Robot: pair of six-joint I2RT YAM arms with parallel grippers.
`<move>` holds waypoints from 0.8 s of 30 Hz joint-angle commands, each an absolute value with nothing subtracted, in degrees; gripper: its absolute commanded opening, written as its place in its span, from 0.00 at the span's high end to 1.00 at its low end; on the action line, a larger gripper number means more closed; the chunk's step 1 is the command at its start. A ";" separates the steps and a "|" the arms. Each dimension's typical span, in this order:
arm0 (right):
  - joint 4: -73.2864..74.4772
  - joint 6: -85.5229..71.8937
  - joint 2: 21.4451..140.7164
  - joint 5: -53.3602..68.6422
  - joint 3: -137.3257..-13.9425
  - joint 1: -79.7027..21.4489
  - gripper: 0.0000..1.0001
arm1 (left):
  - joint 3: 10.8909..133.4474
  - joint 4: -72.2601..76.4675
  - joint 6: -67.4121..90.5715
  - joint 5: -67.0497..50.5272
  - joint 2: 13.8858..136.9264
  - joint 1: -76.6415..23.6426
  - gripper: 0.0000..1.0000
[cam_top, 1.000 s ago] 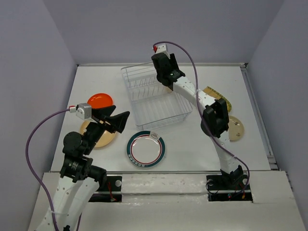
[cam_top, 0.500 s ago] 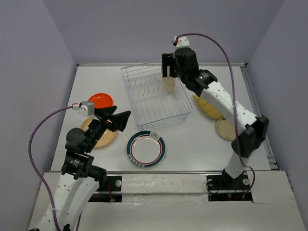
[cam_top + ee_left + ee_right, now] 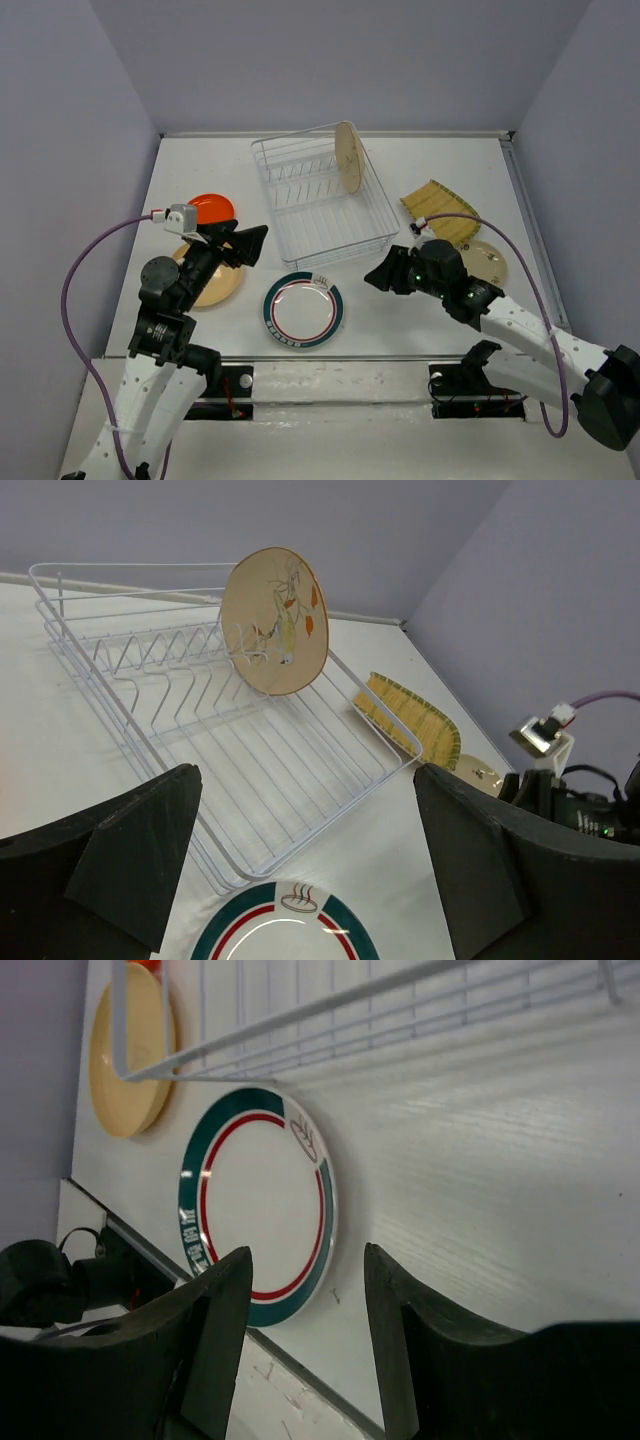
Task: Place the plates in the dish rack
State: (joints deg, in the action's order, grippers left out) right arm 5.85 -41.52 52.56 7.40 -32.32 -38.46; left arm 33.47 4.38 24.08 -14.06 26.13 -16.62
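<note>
The wire dish rack (image 3: 322, 215) stands at the table's middle back. A cream floral plate (image 3: 347, 160) stands upright in its right side and also shows in the left wrist view (image 3: 275, 620). The white plate with teal rim (image 3: 303, 311) lies flat in front of the rack. The orange-red plate (image 3: 210, 207) and tan plate (image 3: 222, 288) lie at the left. The yellow-green striped plate (image 3: 441, 210) and a cream plate (image 3: 491, 262) lie at the right. My left gripper (image 3: 246, 243) is open and empty above the tan plate. My right gripper (image 3: 379, 273) is open and empty, right of the teal-rimmed plate (image 3: 258, 1210).
The rack's front edge (image 3: 300, 1008) runs across the top of the right wrist view, with the tan plate (image 3: 128, 1050) beyond it. The table's front edge (image 3: 350, 358) is just below the teal-rimmed plate. Grey walls enclose the back and sides.
My right gripper has let go of the floral plate, which now stands in the rack, and the arm has swung down to the front right. The left arm has barely moved.
</note>
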 commanded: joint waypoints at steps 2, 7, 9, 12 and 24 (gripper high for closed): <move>-8.77 -51.58 52.99 13.97 -22.08 -39.46 0.42 | 36.12 5.71 23.20 -13.71 26.01 -15.65 0.01; -25.64 -57.30 60.80 16.26 -15.56 -40.17 0.33 | 36.04 6.33 22.94 -15.29 26.37 -15.64 0.01; -31.69 -58.79 67.30 15.82 -14.94 -42.87 0.33 | 35.95 6.33 22.94 -15.64 26.45 -15.56 0.01; -39.35 -60.81 77.14 15.56 -15.82 -46.05 0.33 | 35.95 6.50 22.59 -16.00 26.46 -15.38 0.01; -52.04 -65.92 94.14 13.10 -18.28 -50.27 0.71 | 35.95 6.59 22.06 -16.61 26.02 -15.38 0.01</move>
State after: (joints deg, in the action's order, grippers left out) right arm -48.18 -64.93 94.21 16.01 -18.06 -49.52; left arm 33.47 4.38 23.03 -15.44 26.15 -15.66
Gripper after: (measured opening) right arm 0.349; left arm 0.990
